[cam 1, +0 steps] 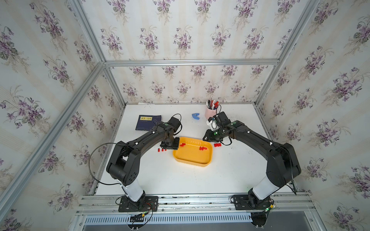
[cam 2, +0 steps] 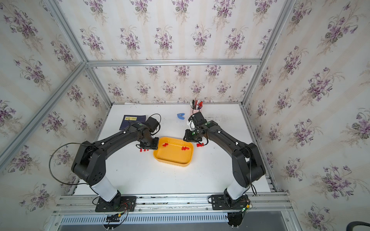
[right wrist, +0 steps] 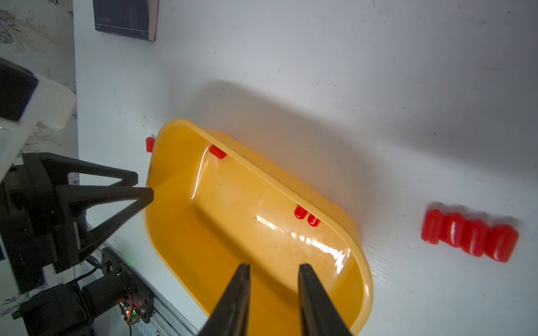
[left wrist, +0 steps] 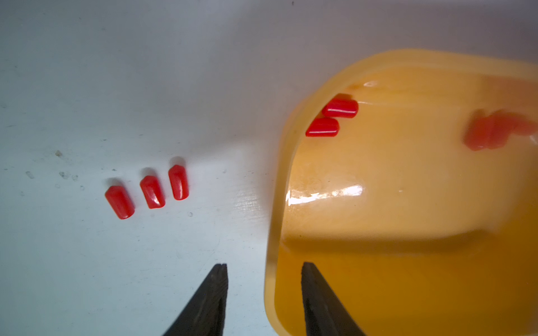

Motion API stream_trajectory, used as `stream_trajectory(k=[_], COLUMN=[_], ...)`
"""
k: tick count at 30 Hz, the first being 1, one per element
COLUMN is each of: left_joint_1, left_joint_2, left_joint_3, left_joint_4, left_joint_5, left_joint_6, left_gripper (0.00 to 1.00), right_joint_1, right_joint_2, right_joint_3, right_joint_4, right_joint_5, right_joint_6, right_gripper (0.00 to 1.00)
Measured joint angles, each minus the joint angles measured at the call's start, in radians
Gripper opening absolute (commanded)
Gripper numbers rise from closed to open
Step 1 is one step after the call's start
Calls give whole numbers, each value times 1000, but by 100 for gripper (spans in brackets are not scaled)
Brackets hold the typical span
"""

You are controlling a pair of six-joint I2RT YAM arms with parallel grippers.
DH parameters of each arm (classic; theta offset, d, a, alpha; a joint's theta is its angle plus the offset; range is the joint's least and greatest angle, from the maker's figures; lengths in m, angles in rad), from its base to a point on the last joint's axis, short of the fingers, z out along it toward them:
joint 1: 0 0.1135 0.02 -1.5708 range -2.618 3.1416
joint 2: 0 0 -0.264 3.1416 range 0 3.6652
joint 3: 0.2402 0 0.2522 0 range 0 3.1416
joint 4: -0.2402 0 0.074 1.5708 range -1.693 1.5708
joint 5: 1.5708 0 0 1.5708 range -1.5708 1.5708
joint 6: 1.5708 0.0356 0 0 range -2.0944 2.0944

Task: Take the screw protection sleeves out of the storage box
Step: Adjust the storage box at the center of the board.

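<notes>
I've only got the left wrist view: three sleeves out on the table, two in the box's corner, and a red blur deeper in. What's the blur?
Observer: More sleeves, at least two, near the back wall of the box.
Operator: Anything out on the box's other side?
Observer: Four sleeves, side by side on the table.
Operator: And the right gripper?
Observer: The right gripper hangs over the box, open and empty.
</notes>
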Motion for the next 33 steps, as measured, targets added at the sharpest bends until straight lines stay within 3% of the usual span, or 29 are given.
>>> stream_trajectory(k=[7, 14, 18, 25, 33], left_joint_1=[-18, -137, -199, -300, -340], left_joint_2=[-105, -148, -103, 23, 225], left_joint_3=[77, 147, 188, 248, 338], left_joint_4=[-52, -55, -51, 0, 75], left_joint_5=[-37, -37, -51, -82, -103], left_joint_6=[-5, 85, 134, 129, 103], left_gripper=[54, 55, 54, 54, 48], right_joint_1=[5, 5, -11, -136, -142], right_joint_2=[0, -6, -18, -90, -74], right_joint_3=[26, 58, 58, 1, -2], right_joint_4=[-28, -44, -55, -61, -56], right_joint_5=[36, 75, 94, 115, 107], right_joint_6=[-3, -3, 5, 37, 33], right_gripper=[33, 33, 34, 34, 34])
